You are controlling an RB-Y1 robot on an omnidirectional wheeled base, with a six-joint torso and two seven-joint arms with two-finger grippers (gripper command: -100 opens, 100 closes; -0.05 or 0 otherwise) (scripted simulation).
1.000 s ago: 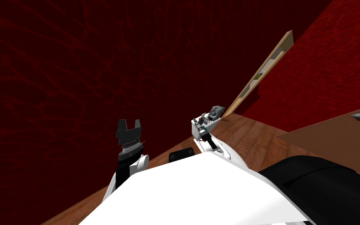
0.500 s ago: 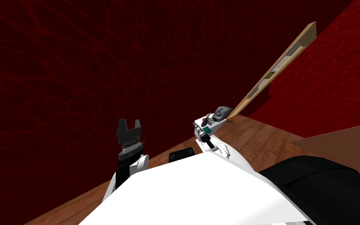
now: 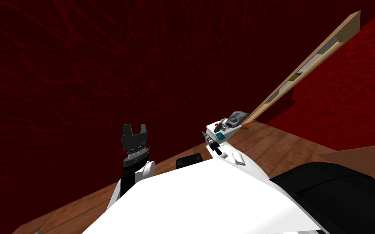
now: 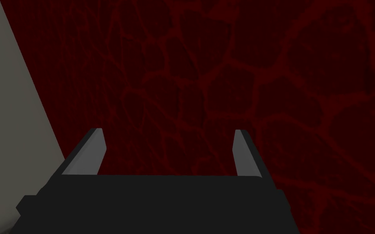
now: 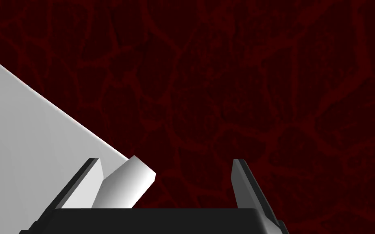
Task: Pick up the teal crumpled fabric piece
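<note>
My left gripper is held up in front of a dark red veined wall, open, with nothing between its fingers. My right hand is raised to the right of it, close to the foot of a slanting pale wooden frame. In the right wrist view my right gripper is open and faces the same red wall. The end of a pale rod is between its fingers.
A brown wooden floor runs along the foot of the red wall. The corner of a brown tabletop enters at the right edge. A black rounded mass lies low on the right.
The whole head view has swung left. The tabletop with a grey object on it has slid out to the right, and the wooden frame has shifted right. My left arm has kept its pose.
</note>
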